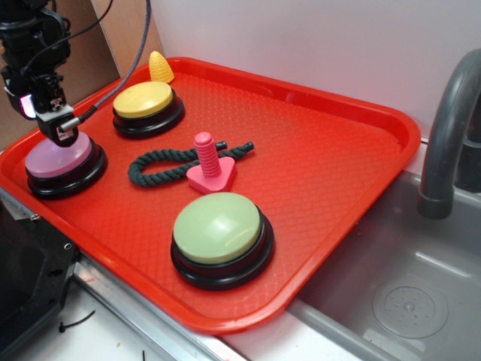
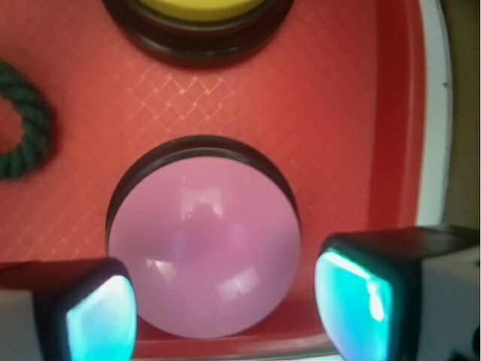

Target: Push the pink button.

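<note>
The pink button (image 1: 62, 159) has a pale pink-lilac dome on a black base and sits at the left end of the red tray (image 1: 331, 143). My gripper (image 1: 63, 134) hangs just over the dome's far edge; I cannot tell whether it touches. In the wrist view the button (image 2: 204, 241) fills the middle, and my gripper (image 2: 225, 312) is open and empty, its two fingertips (image 2: 98, 320) spread wide on either side of the dome's near edge.
A yellow button (image 1: 144, 103) stands behind the pink one, with a yellow cone (image 1: 160, 68) beyond it. A dark green rope (image 1: 176, 162) and a pink ridged screw toy (image 1: 208, 165) lie mid-tray. A larger pale-green button (image 1: 219, 235) is in front. A sink (image 1: 406, 301) and faucet (image 1: 447, 128) are at right.
</note>
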`<move>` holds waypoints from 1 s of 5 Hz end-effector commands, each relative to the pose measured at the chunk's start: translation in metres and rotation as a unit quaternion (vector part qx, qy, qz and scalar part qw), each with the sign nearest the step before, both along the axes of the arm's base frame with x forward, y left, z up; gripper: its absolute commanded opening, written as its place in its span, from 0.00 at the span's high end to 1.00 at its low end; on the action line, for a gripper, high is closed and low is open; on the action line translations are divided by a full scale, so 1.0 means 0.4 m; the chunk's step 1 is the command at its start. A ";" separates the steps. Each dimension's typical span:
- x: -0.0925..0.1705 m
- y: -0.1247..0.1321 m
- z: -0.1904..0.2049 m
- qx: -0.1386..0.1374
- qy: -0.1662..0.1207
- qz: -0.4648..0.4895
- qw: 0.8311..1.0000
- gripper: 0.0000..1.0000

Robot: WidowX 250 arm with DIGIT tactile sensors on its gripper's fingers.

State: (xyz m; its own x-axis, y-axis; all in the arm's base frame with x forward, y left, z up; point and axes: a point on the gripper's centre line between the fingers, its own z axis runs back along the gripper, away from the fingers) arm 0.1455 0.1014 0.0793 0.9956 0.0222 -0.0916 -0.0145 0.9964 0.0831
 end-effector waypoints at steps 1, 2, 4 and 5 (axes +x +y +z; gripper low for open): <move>0.035 0.001 0.053 0.028 -0.013 -0.010 0.999 0.00; 0.035 -0.001 0.070 0.031 -0.020 -0.010 0.999 0.00; 0.031 -0.006 0.092 0.031 -0.022 -0.015 0.999 0.00; 0.025 -0.010 0.120 0.036 -0.031 -0.014 0.999 0.00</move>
State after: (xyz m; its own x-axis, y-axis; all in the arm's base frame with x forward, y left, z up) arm 0.1448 0.0948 0.1158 0.9968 0.0129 -0.0793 -0.0024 0.9914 0.1306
